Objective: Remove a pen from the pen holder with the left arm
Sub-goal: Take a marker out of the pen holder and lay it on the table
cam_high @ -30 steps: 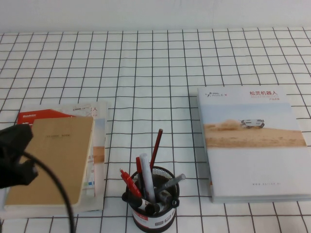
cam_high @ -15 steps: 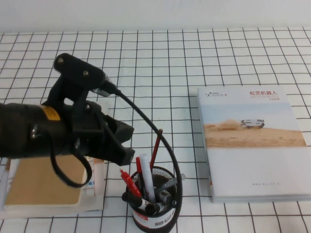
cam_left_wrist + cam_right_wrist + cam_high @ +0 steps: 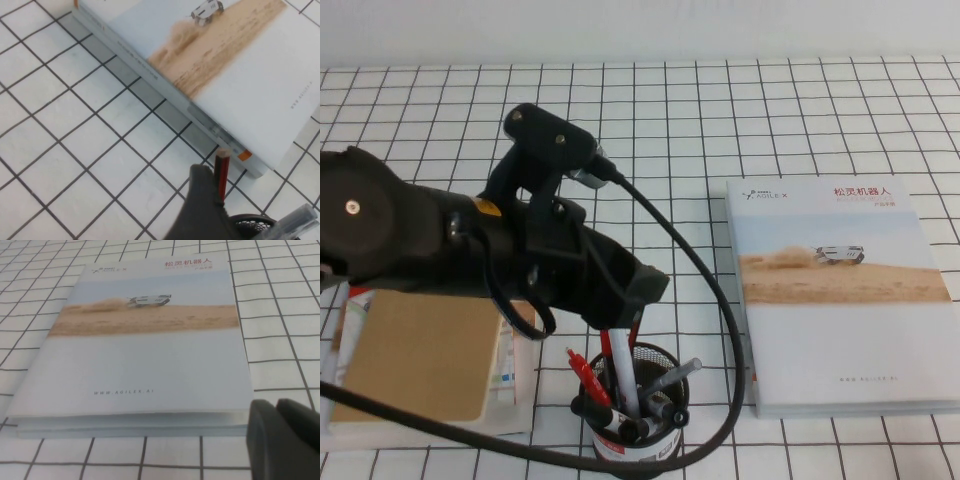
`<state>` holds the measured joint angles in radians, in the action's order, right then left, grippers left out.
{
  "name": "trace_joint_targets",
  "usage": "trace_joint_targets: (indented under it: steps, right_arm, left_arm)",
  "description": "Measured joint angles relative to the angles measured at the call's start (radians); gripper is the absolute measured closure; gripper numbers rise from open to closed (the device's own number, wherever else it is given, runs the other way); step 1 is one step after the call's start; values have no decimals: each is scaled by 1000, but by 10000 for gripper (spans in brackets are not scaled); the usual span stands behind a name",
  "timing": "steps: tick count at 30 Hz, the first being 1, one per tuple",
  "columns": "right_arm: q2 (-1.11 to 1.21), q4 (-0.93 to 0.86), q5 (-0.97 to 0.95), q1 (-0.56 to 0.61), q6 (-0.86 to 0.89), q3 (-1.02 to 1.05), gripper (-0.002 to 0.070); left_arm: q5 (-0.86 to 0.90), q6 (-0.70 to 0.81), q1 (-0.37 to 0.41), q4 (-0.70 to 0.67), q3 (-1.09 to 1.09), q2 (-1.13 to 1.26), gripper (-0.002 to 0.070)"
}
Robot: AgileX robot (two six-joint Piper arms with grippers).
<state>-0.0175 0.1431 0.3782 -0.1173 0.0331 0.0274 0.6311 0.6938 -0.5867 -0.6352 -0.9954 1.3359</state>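
A black mesh pen holder stands at the table's near edge with several pens: a red pen, a white marker and a grey marker. My left gripper hangs just above the holder's far rim, open, and hides the top of the tall dark red pencil. In the left wrist view one finger shows, with that pencil right beside it; I cannot tell if they touch. The holder's rim lies below. My right gripper is shut and empty beside the book's near corner.
A large book with a desert photo lies right of the holder. A tan notebook on a stack of papers lies to its left, partly under my left arm. The arm's black cable loops between holder and book.
My left arm swung in from the left edge, across the notebook, to just above the pen holder, covering the dark red pencil's top. Its jaws have opened.
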Motion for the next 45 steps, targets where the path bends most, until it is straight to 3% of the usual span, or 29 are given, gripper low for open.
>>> trace_joint_targets:
  steps: [10, 38, 41, 45]
  right_arm:
    - [0, 0, 0, 0, 0, 0, 691]
    - [0, 0, 0, 0, 0, 0, 691]
    - [0, 0, 0, 0, 0, 0, 691]
    - [0, 0, 0, 0, 0, 0, 691]
  left_arm:
    - [-41, 89, -18, -42, 0, 54, 237]
    - [-212, 97, -28, -56, 0, 208, 241]
    - [-221, 97, -28, -68, 0, 210, 288]
    - [-223, 97, -28, -70, 0, 211, 434]
